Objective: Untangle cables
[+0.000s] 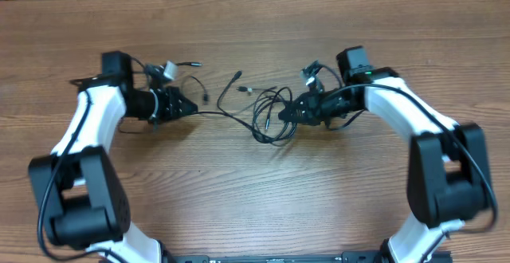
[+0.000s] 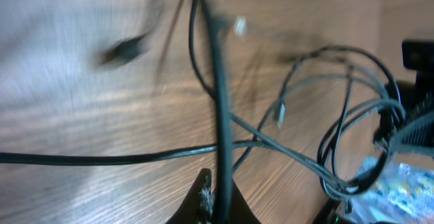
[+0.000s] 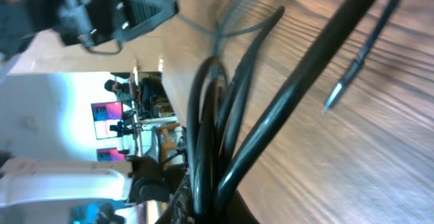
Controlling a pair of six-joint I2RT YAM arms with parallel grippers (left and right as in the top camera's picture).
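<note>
Your left end effector was clamped on one strand; your right end effector gripped what looked like several loops of the cables, bunched mid-surface between them; had you pulled apart, the knot could have tightened, or a strand slipped free.

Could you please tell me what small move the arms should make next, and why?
Probably ease the two grippers slowly apart. The left gripper is shut on one strand and the right gripper is shut on the looped bundle, whose coils cross one another, so a gentle pull might open the tangle.
</note>
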